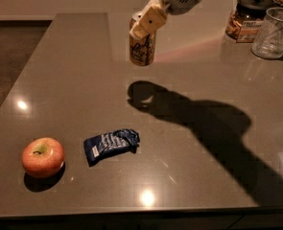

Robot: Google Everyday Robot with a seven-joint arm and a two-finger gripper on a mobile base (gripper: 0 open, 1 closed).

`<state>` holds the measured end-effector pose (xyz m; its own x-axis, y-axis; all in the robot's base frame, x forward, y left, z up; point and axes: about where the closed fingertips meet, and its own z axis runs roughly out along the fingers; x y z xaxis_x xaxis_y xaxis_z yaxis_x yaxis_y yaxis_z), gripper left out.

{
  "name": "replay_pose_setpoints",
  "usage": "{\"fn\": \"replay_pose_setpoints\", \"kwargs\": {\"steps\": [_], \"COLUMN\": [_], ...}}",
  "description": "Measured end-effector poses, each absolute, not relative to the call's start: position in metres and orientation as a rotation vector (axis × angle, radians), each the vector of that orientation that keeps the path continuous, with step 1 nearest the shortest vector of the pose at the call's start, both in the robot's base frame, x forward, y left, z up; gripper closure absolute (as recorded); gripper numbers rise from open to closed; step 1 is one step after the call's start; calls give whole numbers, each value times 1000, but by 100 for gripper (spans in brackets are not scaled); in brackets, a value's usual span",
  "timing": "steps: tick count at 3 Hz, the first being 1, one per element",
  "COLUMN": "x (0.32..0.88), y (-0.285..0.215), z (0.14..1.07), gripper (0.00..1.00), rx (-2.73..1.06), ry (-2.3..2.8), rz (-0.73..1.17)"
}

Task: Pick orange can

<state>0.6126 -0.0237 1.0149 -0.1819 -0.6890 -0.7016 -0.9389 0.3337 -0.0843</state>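
The orange can point(142, 48) is orange-gold with dark cursive script and hangs upright in the air above the grey table point(213, 176), with its shadow on the surface below it. My gripper point(145, 22) comes in from the upper right and is shut on the can's top part, its cream fingers point(150, 19) clamped on the rim.
A red-orange apple point(42, 156) sits at the front left. A crumpled blue snack bag point(111, 144) lies to its right. A dark-lidded jar point(249, 17) and a clear glass cup point(274, 32) stand at the back right.
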Motion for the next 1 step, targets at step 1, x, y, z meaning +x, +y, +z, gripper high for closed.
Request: {"fn": "replay_pose_setpoints", "kwargs": {"steps": [1], "x": [613], "y": [-24], "z": [1016], "gripper": [100], "rx": [-1425], "ry": [1945], "rz": [488]}}
